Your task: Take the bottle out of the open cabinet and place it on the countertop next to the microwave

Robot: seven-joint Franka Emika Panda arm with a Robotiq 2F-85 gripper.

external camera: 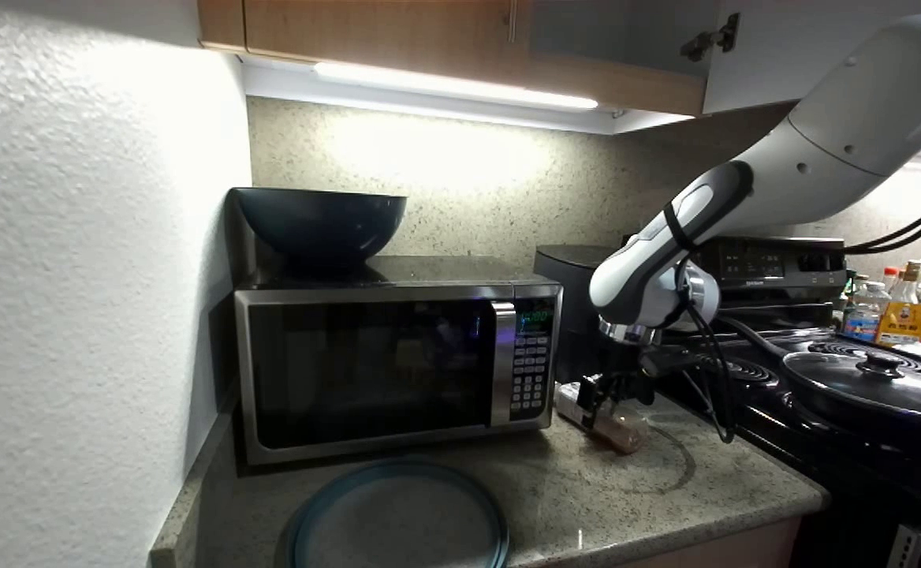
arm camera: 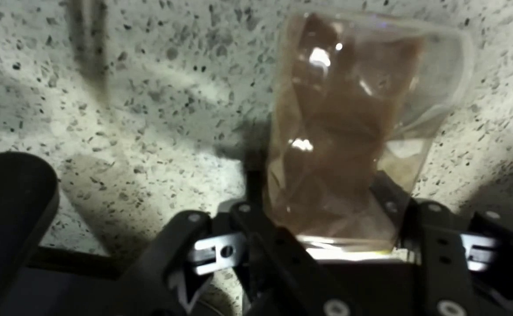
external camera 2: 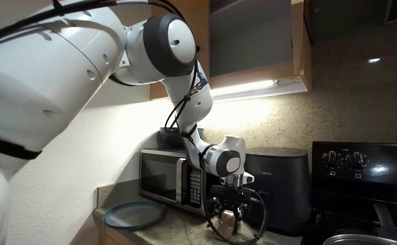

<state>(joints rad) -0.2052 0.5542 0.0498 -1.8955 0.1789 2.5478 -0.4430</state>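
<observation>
Reading what looks like “cosori” on the black air fryer point(external camera 2: 276, 195) beside the microwave point(external camera: 374, 371), we find the microwave's green digits blurred; a navy bowl point(external camera: 322, 226) tops it, a blue-rimmed disc point(external camera: 399, 522) before it; off its keypad side the bottle point(arm camera: 344, 131) lies sideways at the countertop point(external camera: 587, 505), long axis front to back, white end rearward, tan-brown end forward; the gripper point(arm camera: 322, 186) straddles it, pinching or not we cannot tell.

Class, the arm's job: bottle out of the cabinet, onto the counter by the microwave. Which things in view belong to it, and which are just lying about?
Part of the job:
bottle
open cabinet
counter
microwave

Just lying about:
bowl
blue-rimmed disc
pan
black appliance
clustered bottles
</observation>
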